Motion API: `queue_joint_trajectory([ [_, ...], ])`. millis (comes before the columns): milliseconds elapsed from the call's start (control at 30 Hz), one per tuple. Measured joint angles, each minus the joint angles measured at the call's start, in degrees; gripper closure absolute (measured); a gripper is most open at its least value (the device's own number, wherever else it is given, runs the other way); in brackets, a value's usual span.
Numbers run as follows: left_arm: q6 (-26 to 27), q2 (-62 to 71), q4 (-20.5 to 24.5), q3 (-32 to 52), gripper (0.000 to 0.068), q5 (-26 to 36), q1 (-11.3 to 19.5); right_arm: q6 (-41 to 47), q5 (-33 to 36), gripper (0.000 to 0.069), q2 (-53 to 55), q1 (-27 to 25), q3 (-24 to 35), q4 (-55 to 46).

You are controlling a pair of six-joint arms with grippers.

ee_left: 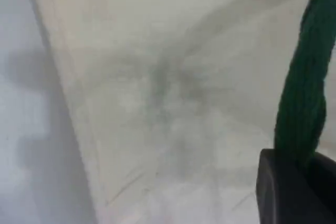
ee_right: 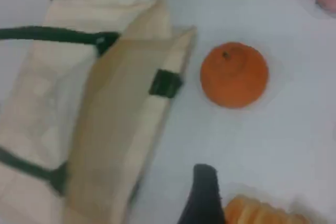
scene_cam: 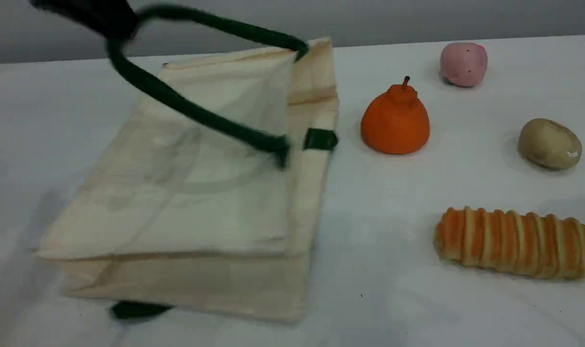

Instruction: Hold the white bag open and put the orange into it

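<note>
White tabletop (scene_cam: 393, 299) all round, grey wall behind, and the white bag (scene_cam: 186, 193) lies flat on the left half with its mouth facing right toward the food. Up at the top left the left gripper (scene_cam: 111, 19) is pinched tight on the upper green handle (scene_cam: 186, 108), which arcs up off the cloth, and in its own camera that rope (ee_left: 304, 98) runs straight down into the dark fingertip (ee_left: 294, 192). So the first part is under way: the top layer is lifting at the mouth, a fold of cloth standing up beside the green tab (scene_cam: 320, 140), and the opening looks to me like a real gap already, the bag's inside showing. The orange (scene_cam: 395, 120) sits untouched on the table just beside the bag's mouth, upright, stem up. The right gripper (ee_right: 202, 198) hovers above the table with jaws wide and nothing in them; from its camera the orange (ee_right: 234, 75) lies ahead and a little right, near but clearly apart, with the bread loaf (scene_cam: 516, 242) right under the fingertip. Pink ball (scene_cam: 463, 63) and potato (scene_cam: 549, 143) stand farther off. Picking and dropping are all still to do.
</note>
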Motion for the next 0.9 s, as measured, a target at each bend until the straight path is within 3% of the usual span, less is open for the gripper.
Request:
queue_joint_trajectory([
  [267, 0.4, -7.0, -0.8, -2.2, 0.061, 0.9, -0.1, -7.6, -2.1, 0.0141, 6.4, 0.0, 0.0, 8.6],
  [733, 5.1, -6.4, -10.5, -8.0, 0.061, 1.0, -0.2, -17.9, -2.1, 0.0141, 13.0, 0.0, 0.0, 20.1],
  [900, 7.7, -6.2, -13.6, -8.0, 0.061, 1.8, -3.0, -18.9, -3.5, 0.0141, 14.4, 0.0, 0.0, 21.2],
])
